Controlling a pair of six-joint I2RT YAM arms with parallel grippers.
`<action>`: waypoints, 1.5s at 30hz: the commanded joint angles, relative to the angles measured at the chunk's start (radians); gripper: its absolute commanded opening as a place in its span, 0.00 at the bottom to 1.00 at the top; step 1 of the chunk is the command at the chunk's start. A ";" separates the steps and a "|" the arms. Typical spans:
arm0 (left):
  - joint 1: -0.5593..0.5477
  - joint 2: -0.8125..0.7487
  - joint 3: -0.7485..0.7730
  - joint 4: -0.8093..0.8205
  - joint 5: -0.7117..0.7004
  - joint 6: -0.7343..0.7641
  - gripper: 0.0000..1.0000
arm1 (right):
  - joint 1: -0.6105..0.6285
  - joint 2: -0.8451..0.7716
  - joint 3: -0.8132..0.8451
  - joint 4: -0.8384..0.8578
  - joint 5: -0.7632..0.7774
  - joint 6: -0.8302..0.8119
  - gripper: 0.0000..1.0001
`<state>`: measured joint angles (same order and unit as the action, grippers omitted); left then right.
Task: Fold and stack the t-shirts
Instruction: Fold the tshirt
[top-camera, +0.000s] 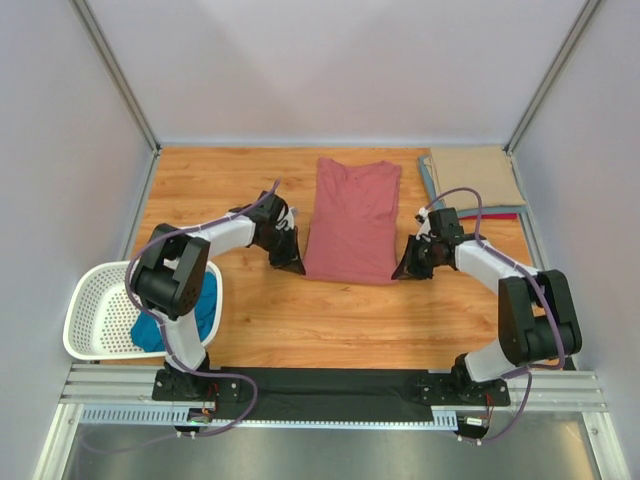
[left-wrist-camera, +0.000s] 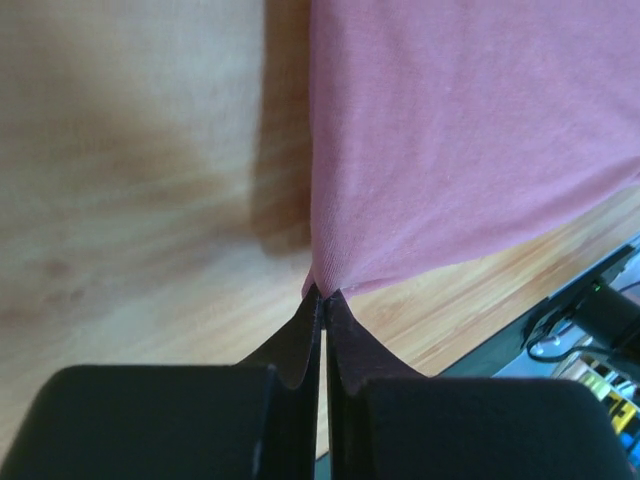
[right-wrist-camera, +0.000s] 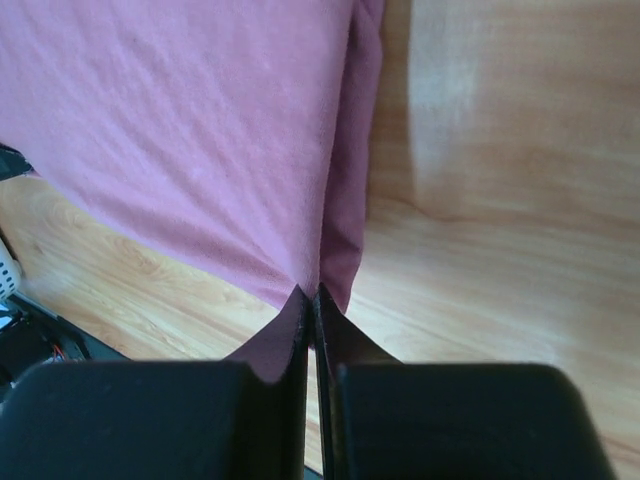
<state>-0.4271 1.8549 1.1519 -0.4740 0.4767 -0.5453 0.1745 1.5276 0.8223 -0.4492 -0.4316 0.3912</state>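
A dusty rose-red t-shirt (top-camera: 352, 220) lies folded lengthwise into a long strip at the table's middle. My left gripper (top-camera: 296, 262) is shut on its near left corner; in the left wrist view the gripper (left-wrist-camera: 323, 293) pinches the shirt (left-wrist-camera: 470, 140) at its corner. My right gripper (top-camera: 403, 268) is shut on the near right corner; in the right wrist view the gripper (right-wrist-camera: 312, 292) pinches the shirt (right-wrist-camera: 200, 140). A tan t-shirt (top-camera: 473, 178) tops a folded stack at the back right. A teal blue t-shirt (top-camera: 200, 312) lies in the basket.
A white perforated basket (top-camera: 95, 312) stands at the near left. The stack at the back right shows grey-blue and red edges under the tan shirt. Grey walls close in the table on three sides. A black rail (top-camera: 330, 385) carries the arm bases.
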 joint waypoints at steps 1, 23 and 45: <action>-0.004 -0.082 -0.072 -0.064 -0.043 -0.010 0.00 | -0.001 -0.066 -0.061 -0.046 0.045 0.015 0.00; -0.113 -0.232 -0.041 -0.434 -0.354 -0.047 0.29 | 0.091 -0.313 -0.111 -0.209 0.153 0.149 0.26; -0.015 0.253 0.546 -0.294 -0.084 0.084 0.27 | 0.080 0.281 0.360 0.004 0.114 0.000 0.27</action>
<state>-0.4767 2.0735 1.6333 -0.7898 0.3424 -0.4839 0.2672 1.7790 1.1244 -0.4393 -0.3798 0.4496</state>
